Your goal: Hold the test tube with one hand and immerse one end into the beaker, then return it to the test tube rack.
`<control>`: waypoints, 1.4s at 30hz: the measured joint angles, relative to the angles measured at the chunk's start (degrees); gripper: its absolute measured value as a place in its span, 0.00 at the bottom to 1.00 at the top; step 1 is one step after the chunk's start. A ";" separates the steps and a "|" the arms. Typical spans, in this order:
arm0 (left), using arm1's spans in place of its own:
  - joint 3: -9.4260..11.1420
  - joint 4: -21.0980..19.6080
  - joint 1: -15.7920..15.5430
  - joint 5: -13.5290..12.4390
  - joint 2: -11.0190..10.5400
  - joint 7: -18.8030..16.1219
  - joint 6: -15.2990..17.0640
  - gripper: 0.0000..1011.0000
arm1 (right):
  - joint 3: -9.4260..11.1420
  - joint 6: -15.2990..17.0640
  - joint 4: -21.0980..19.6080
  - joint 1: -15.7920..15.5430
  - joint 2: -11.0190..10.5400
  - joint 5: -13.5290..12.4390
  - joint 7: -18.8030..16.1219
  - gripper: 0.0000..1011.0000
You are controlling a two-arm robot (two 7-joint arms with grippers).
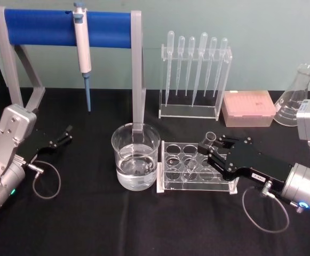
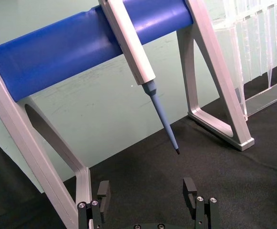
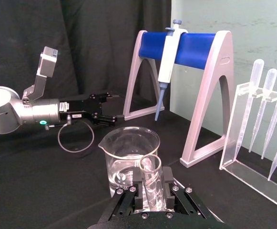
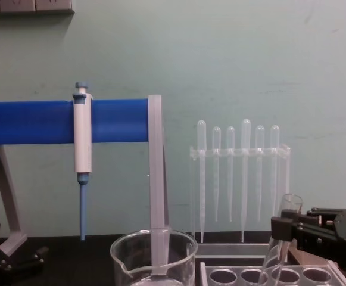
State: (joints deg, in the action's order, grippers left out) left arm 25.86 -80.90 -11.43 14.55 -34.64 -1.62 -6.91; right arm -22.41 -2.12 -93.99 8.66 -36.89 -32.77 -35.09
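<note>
The test tube [image 1: 208, 140] leans in a hole of the clear rack [image 1: 197, 184], its lower end down in the rack and its open rim tipped back to the right. My right gripper [image 1: 211, 149] reaches in from the right and is shut on the tube's upper part. In the right wrist view the fingers [image 3: 137, 183] press both sides of the tube [image 3: 151, 172]. The beaker [image 1: 136, 156], about half full of clear liquid, stands just left of the rack. My left gripper [image 1: 66, 134] rests open at the far left, holding nothing.
A grey stand with a blue bar [image 1: 66, 26] carries a white-and-blue pipette [image 1: 82, 48] behind the beaker. At the back stand a rack of plastic pipettes [image 1: 195, 72], a pink tip box [image 1: 248, 108] and a glass flask [image 1: 296, 96]. The cloth in front is black.
</note>
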 joint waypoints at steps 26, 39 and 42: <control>0.00 0.00 0.00 0.00 0.00 0.00 0.00 0.99 | -0.59 7.56 -4.31 9.62 -4.35 -2.67 -4.48 0.24; 0.00 0.00 0.00 0.00 0.00 0.00 0.00 0.99 | -0.99 12.44 -5.67 14.20 -6.47 -6.35 -5.13 0.24; 0.00 0.00 0.00 0.00 0.00 0.00 0.00 0.99 | -1.13 12.59 -5.82 14.49 -6.84 -6.58 -4.61 0.24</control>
State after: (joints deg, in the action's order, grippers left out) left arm 25.86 -80.90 -11.43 14.55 -34.65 -1.62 -6.91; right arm -23.53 10.47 -99.81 23.16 -43.73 -39.35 -39.71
